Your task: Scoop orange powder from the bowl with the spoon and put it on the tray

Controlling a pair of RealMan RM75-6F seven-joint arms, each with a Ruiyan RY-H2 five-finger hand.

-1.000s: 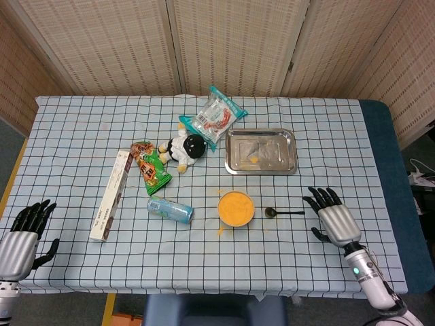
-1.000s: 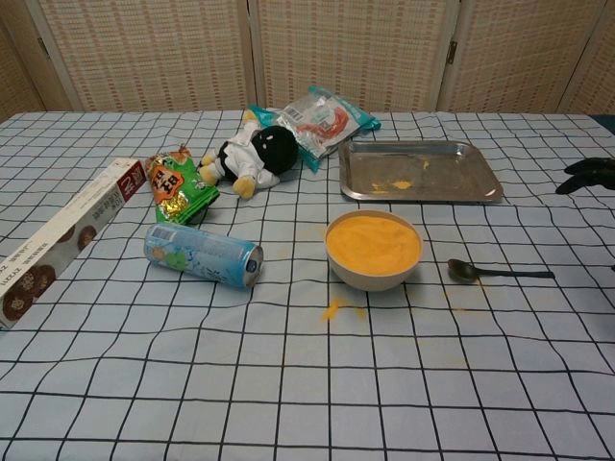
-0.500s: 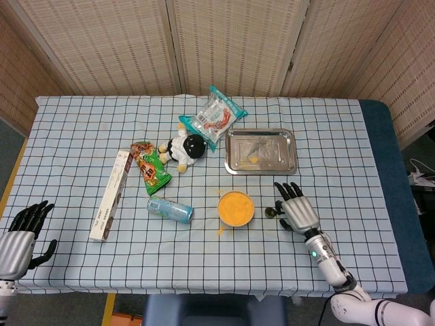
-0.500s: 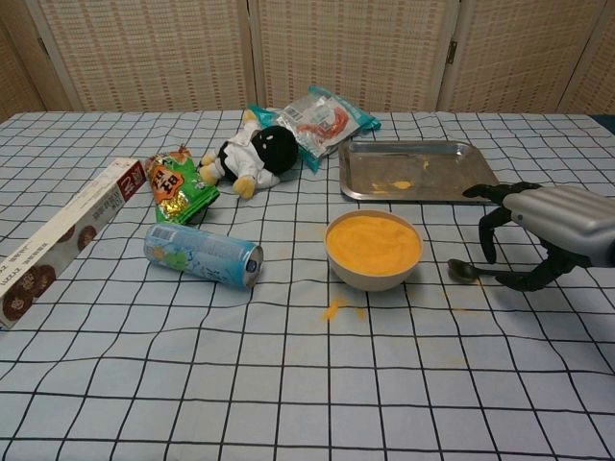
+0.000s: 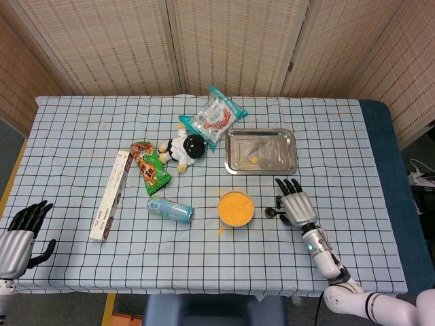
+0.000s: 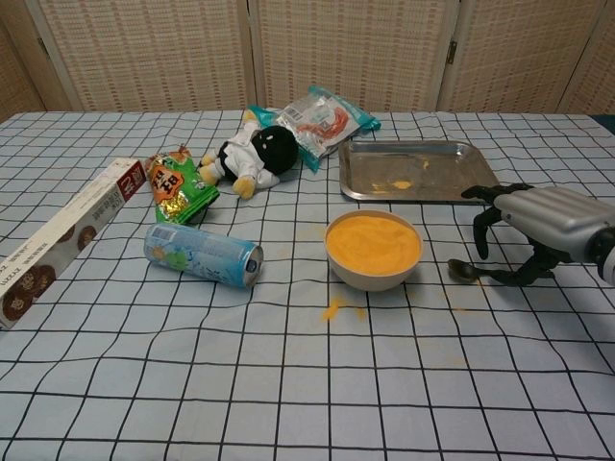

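Both hands hold nothing. My right hand [image 6: 538, 223] arches over the spoon [image 6: 465, 272], fingers spread and curled down around its handle, not closed on it. That spoon lies on the surface beside the bowl [image 6: 373, 251] of orange powder, near the tray [image 6: 415, 170]. My left hand [image 5: 19, 235] hangs open at the surface's edge.

- I see the tray [image 5: 261, 151] as shiny bare metal, smooth and reflective.
- The tablecloth [image 5: 81, 136] looks like matt woven cloth.
- The snack bag [image 6: 178, 187] is glossy plastic film.
- My right hand [image 6: 538, 230] has a silver metallic back and black fingers.
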